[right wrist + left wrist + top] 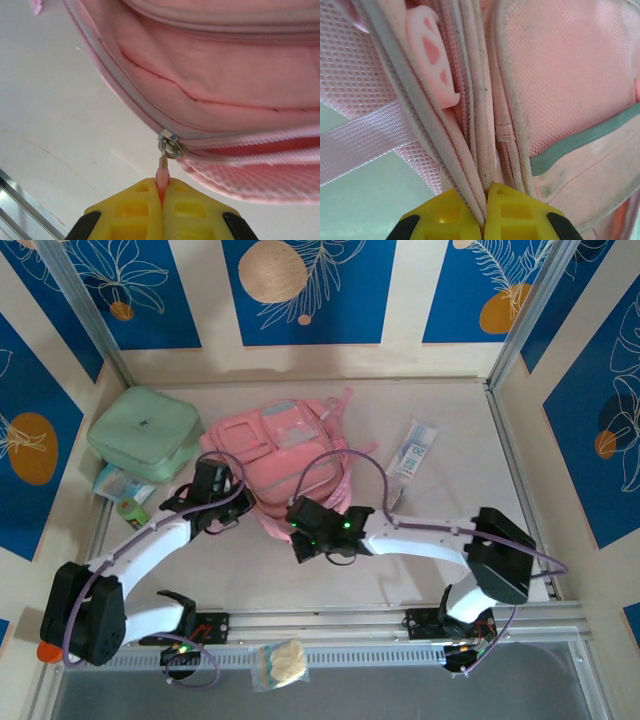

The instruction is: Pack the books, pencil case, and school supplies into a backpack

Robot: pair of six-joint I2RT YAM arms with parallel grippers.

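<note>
The pink backpack (285, 445) lies flat at the middle back of the table. My left gripper (222, 483) is at its left side, and in the left wrist view its yellow fingers (484, 220) are shut on a bundle of the backpack's corded seams (480, 125). My right gripper (303, 528) is at the bag's near edge. There it is shut (162, 187) on the pink zipper pull (163, 176), which hangs from the metal slider (169, 142). The white pencil case (412, 448) with blue markings lies to the right of the bag. The books are out of view.
A mint-green zip case (145, 433) sits at the back left, with a pale packet (120, 483) and a small green item (131, 508) in front of it. A clear bag (280, 662) lies on the near rail. Metal frame rails (520, 470) border the table.
</note>
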